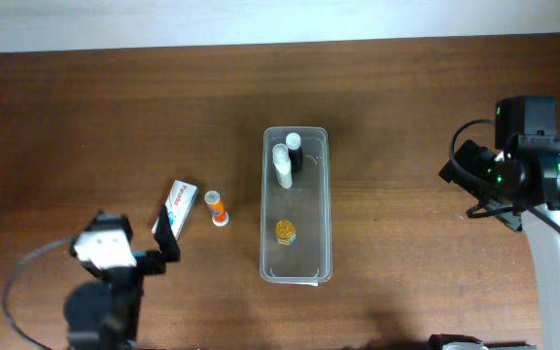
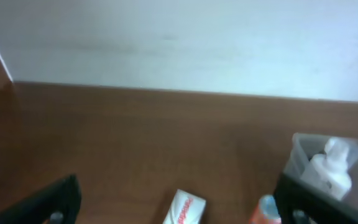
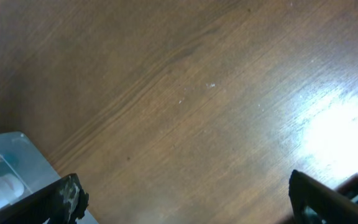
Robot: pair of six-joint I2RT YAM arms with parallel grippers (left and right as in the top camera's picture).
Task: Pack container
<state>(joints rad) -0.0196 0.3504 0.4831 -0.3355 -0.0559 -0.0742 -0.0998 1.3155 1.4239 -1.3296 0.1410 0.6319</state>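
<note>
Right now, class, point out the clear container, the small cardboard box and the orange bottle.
container (image 1: 306,261): overhead view, bare floor near its lower end.
cardboard box (image 1: 183,202): overhead view, middle of top face.
orange bottle (image 1: 219,211): overhead view, orange body.

Table (image 1: 76,117): carried everything listed here.
Container (image 1: 297,264): sat mid-table, its long axis running near to far.
Far end of container: left bottle (image 1: 282,167) and right bottle (image 1: 295,148) sat side by side, touching.
Near half of container: small jar (image 1: 285,232) stood alone, apart from both bottles.
Left of container: loose bottle (image 1: 218,208) lay on the table, near the wall but clear of it.
Further left: box (image 1: 181,200) lay just beside the loose bottle.
Left gripper (image 1: 166,235): stood at the box's near end; contact could not be told.
</note>
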